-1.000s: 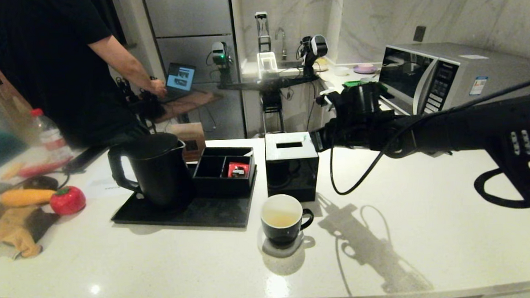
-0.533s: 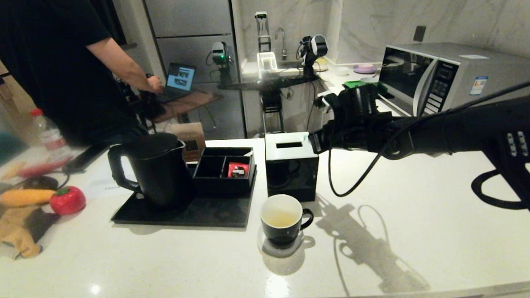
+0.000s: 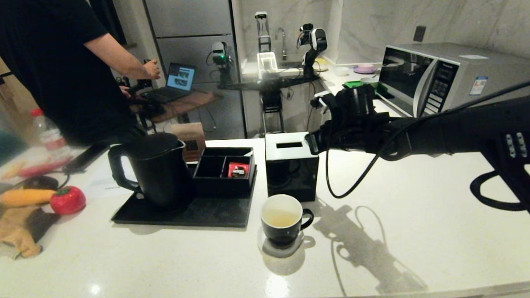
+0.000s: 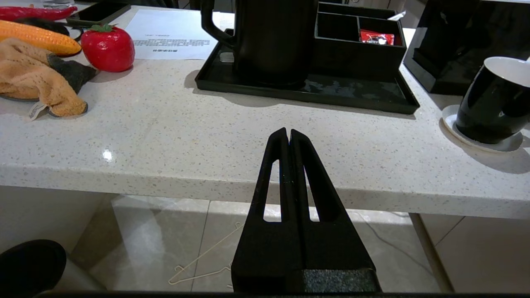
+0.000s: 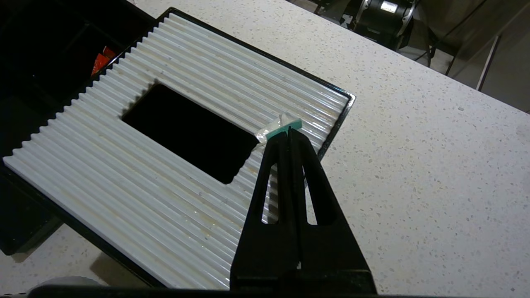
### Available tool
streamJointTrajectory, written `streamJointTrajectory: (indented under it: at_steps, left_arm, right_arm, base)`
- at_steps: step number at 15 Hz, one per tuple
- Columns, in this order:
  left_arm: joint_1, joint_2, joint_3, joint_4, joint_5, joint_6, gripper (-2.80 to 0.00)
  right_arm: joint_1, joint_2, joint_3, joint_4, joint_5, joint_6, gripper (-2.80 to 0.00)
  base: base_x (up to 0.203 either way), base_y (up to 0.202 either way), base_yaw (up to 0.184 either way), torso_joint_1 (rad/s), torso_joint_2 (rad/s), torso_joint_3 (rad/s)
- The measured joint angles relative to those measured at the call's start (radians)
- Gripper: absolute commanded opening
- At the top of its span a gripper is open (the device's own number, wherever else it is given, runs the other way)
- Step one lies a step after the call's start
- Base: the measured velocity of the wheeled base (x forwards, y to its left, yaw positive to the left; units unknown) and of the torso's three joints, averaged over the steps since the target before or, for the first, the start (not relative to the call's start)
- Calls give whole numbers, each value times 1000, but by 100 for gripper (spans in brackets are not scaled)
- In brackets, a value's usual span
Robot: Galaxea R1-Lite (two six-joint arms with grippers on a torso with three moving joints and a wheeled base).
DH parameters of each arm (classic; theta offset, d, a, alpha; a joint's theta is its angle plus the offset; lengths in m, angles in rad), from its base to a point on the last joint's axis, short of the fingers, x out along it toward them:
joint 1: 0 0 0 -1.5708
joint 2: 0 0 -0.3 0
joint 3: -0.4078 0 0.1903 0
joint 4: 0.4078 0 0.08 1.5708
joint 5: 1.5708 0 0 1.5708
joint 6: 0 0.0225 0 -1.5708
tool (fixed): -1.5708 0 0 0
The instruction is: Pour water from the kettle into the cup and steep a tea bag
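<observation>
Above the box [image 3: 291, 170], pinching a tiny pale tag [image 5: 279, 127] with the right gripper [image 5: 289, 131], tips pressed together. Parking the left gripper [image 4: 288, 133], tips together and empty, by the table [image 3: 404, 214] edge. Leaving the cup [image 3: 283, 219] just before the box, kettle [image 3: 157, 170] on the tray [image 3: 205, 215]

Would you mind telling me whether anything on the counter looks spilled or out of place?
The black tray shows glossy, wet-looking patches in front of the compartment box, beside the kettle, possibly a spill. Nothing else stands out.
</observation>
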Motion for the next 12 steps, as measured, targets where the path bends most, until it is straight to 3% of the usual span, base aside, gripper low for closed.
streamJointTrajectory:
  at_steps: [12]
  left_arm:
    - [1, 0, 0, 0, 0, 0, -280]
  right_arm:
    - [26, -2, 0, 2, 0, -3, -280]
  base:
    - [0, 0, 0, 0, 0, 0]
